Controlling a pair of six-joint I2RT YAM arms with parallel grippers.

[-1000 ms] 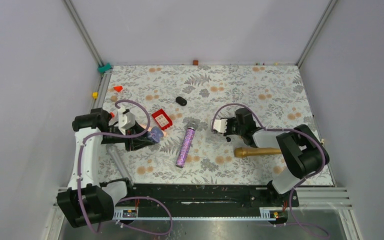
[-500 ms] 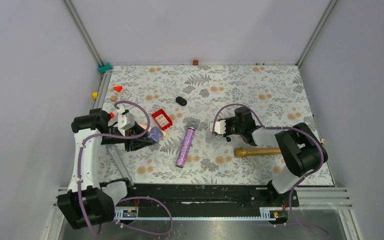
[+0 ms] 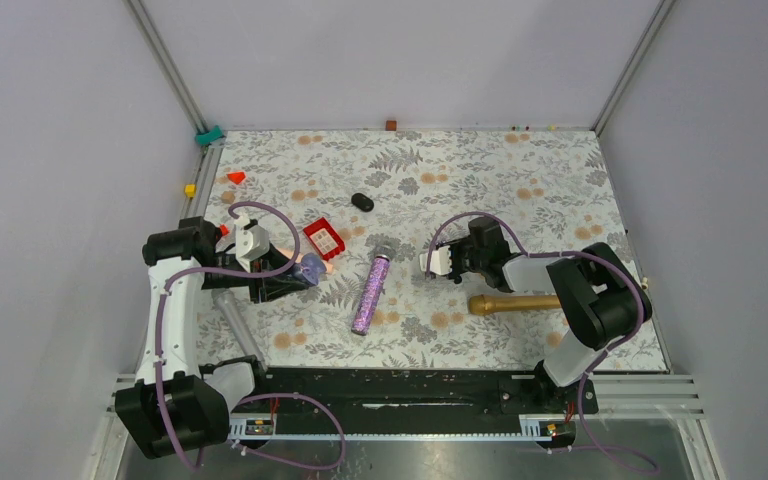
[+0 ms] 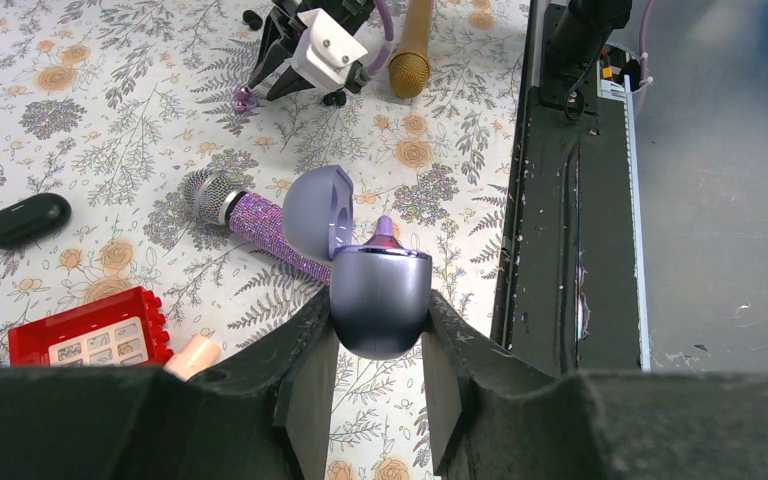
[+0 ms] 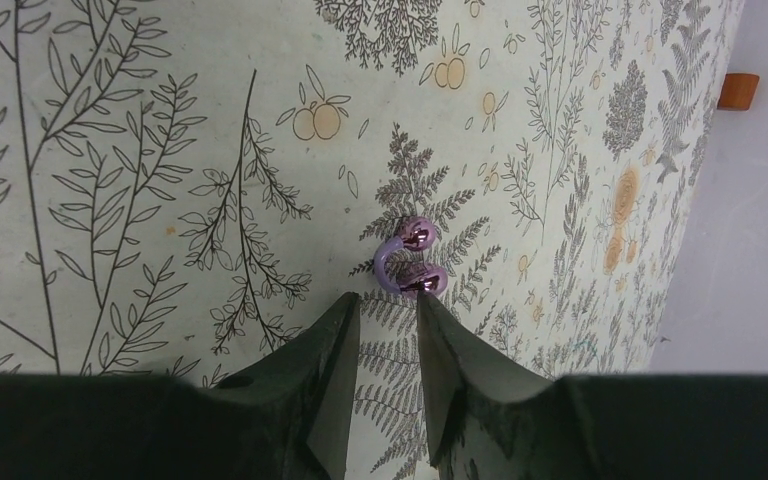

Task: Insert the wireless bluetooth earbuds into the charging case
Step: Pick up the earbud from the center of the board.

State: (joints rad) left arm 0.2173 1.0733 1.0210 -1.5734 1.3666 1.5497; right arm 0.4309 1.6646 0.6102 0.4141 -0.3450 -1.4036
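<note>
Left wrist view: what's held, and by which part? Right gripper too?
Left gripper clamps the purple charging case by its lower shell's sides, lid open. Right gripper holds nothing; the purple earbud lies just past its tips.

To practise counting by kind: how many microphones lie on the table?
3. A purple microphone lies at the centre of the table; a gold microphone lies to its right, nearer the front. A silver-grey one lies at the front left, partly hidden by the left arm.

- The left arm [image 3: 175,300] rises from its base, bends at the elbow by the table's left edge, and reaches right.
- The left gripper [image 4: 380,305] points right, with its jaws clamped on both sides of the charging case [image 4: 380,285].
- The right arm [image 3: 560,275] folds at the right and its forearm stretches left.
- The right gripper [image 5: 388,305] sits low over the table, its jaws a narrow gap apart with nothing between them.
</note>
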